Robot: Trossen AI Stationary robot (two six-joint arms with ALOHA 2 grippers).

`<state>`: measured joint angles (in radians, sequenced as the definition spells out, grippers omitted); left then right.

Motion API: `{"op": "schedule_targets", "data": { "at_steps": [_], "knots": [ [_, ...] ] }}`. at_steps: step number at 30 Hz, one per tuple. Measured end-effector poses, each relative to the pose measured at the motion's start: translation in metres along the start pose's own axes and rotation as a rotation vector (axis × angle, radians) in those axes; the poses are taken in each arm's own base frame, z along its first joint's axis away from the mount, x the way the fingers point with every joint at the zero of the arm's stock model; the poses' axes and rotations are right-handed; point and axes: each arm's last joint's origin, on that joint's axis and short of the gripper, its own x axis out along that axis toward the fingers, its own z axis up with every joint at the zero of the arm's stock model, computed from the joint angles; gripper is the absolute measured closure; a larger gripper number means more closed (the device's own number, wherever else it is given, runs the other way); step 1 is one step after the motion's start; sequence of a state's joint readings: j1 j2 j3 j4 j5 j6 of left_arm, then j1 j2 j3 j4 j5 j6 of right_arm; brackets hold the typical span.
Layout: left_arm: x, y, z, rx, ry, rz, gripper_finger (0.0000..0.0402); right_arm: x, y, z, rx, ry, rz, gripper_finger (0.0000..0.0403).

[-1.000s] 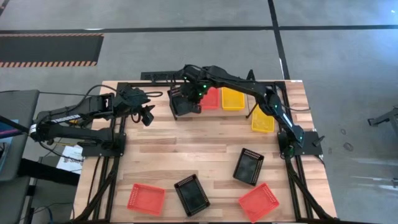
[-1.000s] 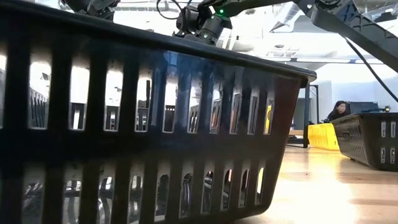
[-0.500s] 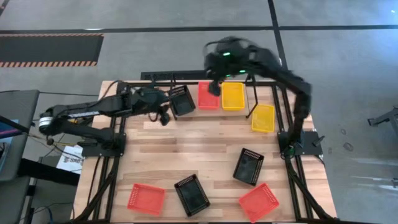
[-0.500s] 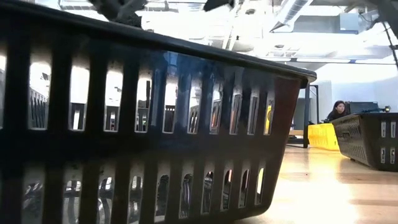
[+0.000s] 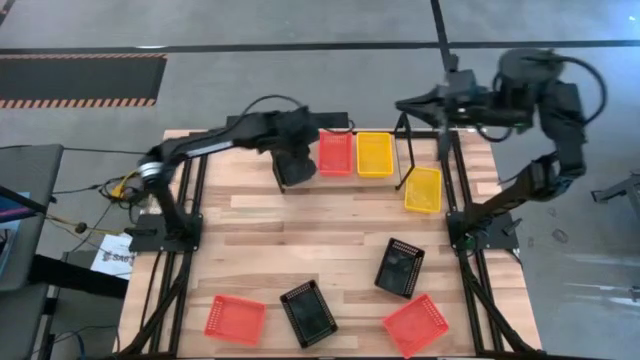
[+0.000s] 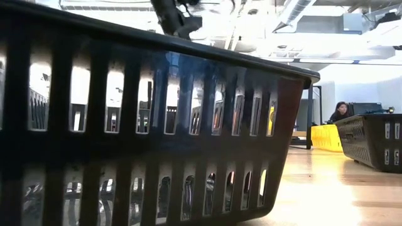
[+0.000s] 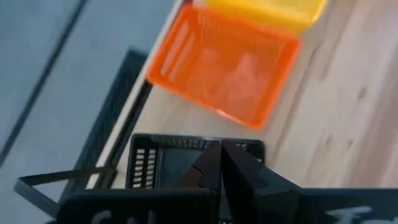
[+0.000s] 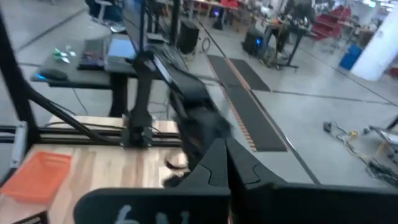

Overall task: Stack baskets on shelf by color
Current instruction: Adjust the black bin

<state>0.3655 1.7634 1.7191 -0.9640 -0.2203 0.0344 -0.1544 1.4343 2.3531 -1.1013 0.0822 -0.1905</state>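
Since a second ago the left gripper [image 5: 290, 158] has swung in over the black basket [image 5: 293, 165] at the left end of the shelf [image 5: 404, 152], and its fingers have come together; the right gripper [image 5: 412, 104] has pulled away from that basket and now hangs past the table's far edge, fingers pressed together, holding nothing.

That black basket sits beside a red-orange basket [image 5: 335, 153] and a yellow basket [image 5: 375, 154] in a row along the far edge — all shallow rectangles of plastic mesh with slotted walls. In the left wrist view the closed fingers [image 7: 217, 168] lie over the black basket's rim [image 7: 149, 163]; whether they pinch it cannot be told. The shelf's thin rods are mostly hidden; one upright post shows.

A second yellow basket [image 5: 423, 189] lies tilted beside that post. Nearer the front of the plank table [image 5: 300, 240], well apart, lie two more black baskets [image 5: 399, 267] [image 5: 308, 312] and two red-orange ones [image 5: 235, 319] [image 5: 415, 324].

A near black basket [image 6: 144, 125] fills most of the low view.
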Motion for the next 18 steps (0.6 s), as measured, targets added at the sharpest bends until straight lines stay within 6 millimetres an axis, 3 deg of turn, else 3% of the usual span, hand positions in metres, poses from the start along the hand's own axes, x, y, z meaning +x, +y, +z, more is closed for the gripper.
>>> {"op": "schedule_targets", "data": {
  "at_steps": [3,9,14,18],
  "knots": [
    [0.023,0.005,0.012,-0.014,0.147,-0.013,0.0401,-0.017,0.005,0.002,-0.004,-0.034,0.036,0.0403],
    [0.064,0.009,0.011,-0.003,0.460,-0.011,0.0401,-0.040,0.010,0.002,-0.011,-0.060,0.087,0.0403],
    [0.087,0.005,0.010,0.026,0.522,-0.026,0.0402,-0.044,0.011,-0.003,-0.019,-0.007,0.071,0.0402],
    [0.091,0.009,0.011,0.027,0.494,0.008,0.0401,-0.044,0.011,-0.008,-0.014,0.045,0.066,0.0402]
  ]
}}
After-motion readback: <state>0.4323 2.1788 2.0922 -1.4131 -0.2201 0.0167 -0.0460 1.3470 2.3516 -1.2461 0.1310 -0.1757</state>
